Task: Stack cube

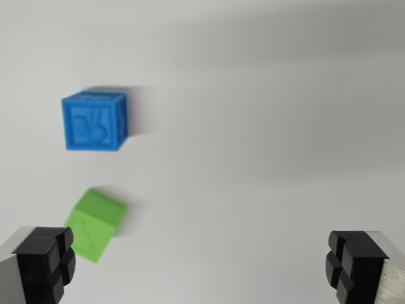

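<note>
The gripper (199, 266) hangs over a white table (285, 126) with its black fingers (44, 263) spread wide apart, holding nothing. Just beside the finger on the wrist view's left lies a tilted green cube (95, 225). Farther off, above it, sits a blue cube (93, 120), apart from the green one.

white table (266, 126) bearing blue cube (95, 121) and green cube (95, 224).

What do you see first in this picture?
Two bright cubes pop out against the plain white table: a blue cube at the wrist view's upper left, and a tilted green cube just below it, apart from it. At the bottom corners the gripper shows its two black fingertips, wide open and empty.
</note>
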{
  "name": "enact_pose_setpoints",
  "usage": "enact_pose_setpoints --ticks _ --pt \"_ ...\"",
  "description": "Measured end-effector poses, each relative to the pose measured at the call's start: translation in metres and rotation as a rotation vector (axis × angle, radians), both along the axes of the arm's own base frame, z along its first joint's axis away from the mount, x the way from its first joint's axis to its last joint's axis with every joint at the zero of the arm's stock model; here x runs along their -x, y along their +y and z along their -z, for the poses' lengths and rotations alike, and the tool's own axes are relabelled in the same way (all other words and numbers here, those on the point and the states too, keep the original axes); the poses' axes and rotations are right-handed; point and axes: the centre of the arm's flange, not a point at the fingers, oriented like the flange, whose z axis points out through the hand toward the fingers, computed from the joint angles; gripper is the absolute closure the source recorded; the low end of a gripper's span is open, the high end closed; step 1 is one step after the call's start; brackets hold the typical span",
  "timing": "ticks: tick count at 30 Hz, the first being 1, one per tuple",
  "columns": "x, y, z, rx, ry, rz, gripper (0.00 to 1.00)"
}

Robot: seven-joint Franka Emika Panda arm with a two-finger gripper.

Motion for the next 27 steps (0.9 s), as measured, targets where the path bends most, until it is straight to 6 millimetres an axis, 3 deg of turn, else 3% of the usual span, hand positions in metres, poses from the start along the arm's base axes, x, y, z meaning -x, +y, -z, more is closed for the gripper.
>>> enact_pose_setpoints --ticks 27 --pt "0.038 0.045 0.053 0.0 -0.009 0.159 0.0"
